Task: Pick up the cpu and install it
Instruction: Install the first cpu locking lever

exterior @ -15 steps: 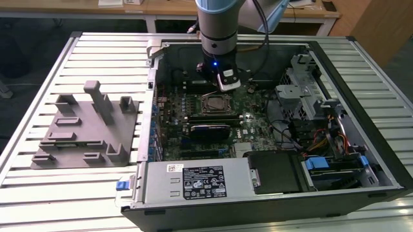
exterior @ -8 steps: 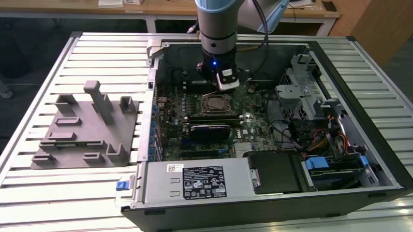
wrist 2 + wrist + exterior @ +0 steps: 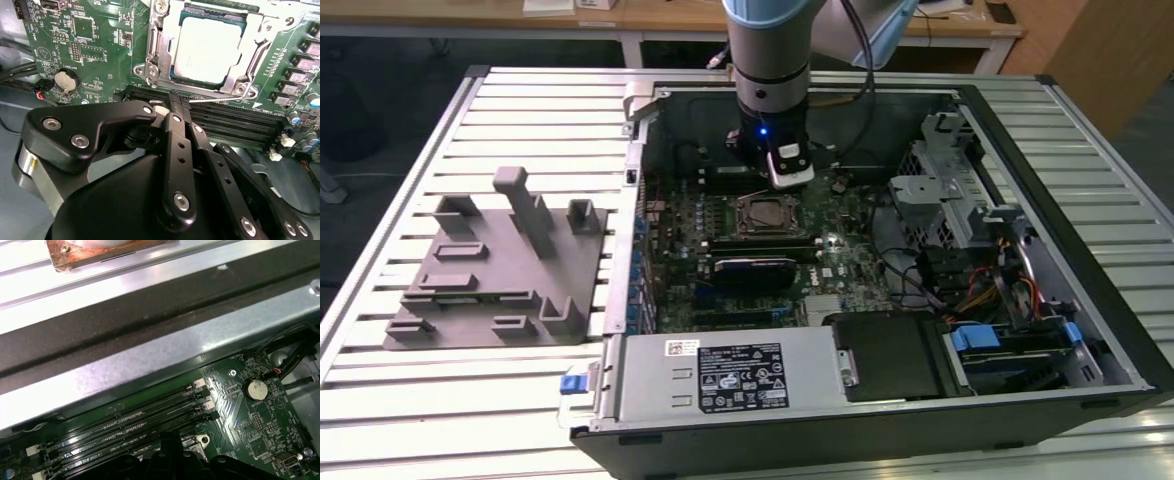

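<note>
The case wall [image 3: 636,190] and drive cage [image 3: 947,180] flank the motherboard [image 3: 854,270], open above except where the hand [image 3: 177,100] hangs.

cpu [image 3: 207,50] silver-white | motherboard [image 3: 95,45] green | tool [image 3: 178,104] black | fixture block [image 3: 494,275] grey

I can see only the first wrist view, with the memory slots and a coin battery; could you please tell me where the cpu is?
Observer: In the second wrist view the cpu lies flat in the socket on the motherboard, inside its metal frame.
Operator: Thank you. Is anything being carried at the moment?
Observer: No. In the second wrist view the gripper has its jaws shut on nothing, with the tips over the memory slots beside the socket.
Operator: And what lies outside the machine?
Observer: In the exterior view a grey fixture block sits on the table, to the exterior view's left of the open computer case.
</note>
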Tool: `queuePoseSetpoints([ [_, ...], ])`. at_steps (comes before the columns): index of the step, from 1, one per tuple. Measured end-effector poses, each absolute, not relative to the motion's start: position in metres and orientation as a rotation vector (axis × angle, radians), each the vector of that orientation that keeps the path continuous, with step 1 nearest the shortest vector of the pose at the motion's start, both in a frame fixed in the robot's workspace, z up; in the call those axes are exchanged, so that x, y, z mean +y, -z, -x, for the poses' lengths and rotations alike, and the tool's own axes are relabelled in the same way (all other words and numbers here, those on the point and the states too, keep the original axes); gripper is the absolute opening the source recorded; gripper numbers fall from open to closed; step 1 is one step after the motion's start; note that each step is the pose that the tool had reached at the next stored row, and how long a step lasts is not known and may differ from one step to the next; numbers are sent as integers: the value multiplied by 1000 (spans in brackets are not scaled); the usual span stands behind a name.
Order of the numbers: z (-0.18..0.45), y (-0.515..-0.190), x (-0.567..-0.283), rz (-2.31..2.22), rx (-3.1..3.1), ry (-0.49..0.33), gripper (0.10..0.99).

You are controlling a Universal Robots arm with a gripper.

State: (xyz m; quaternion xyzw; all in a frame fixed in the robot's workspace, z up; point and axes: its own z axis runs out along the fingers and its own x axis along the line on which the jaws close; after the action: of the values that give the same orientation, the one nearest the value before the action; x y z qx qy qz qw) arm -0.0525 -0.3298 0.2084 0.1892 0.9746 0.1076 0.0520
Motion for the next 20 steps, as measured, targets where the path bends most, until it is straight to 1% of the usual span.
queuePoseSetpoints([
  [20, 49, -205, -330, -432, 2999, -334, 106],
])
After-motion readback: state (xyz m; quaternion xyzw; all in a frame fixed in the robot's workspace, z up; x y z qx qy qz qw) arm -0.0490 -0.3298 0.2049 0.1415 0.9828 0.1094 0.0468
